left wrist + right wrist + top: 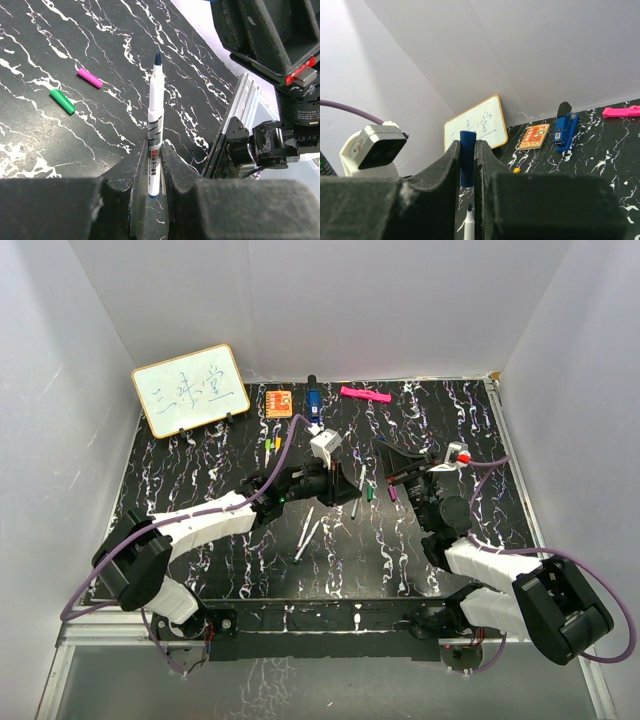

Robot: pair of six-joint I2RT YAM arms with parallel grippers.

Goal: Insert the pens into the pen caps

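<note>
The left tool (152, 167) pinches a white-barrelled pen (155, 110) low on its barrel, dark tip outward. The right tool (467, 150) is pressed onto a blue cap (467, 162). Both are above the counter (60, 30). From the right wrist the tip shows just short of the cap, nearly in line. Best to square both axes first, then push straight and slowly.

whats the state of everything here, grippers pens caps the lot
left gripper, shut on blue-tipped pen
blue-tipped pen, uncapped, tip pointing away from the gripper
right gripper, shut on blue cap
blue cap, held, not yet on the pen
green cap, loose, lying on table
magenta cap, loose, lying on table
whiteboard, propped up, written on
</note>
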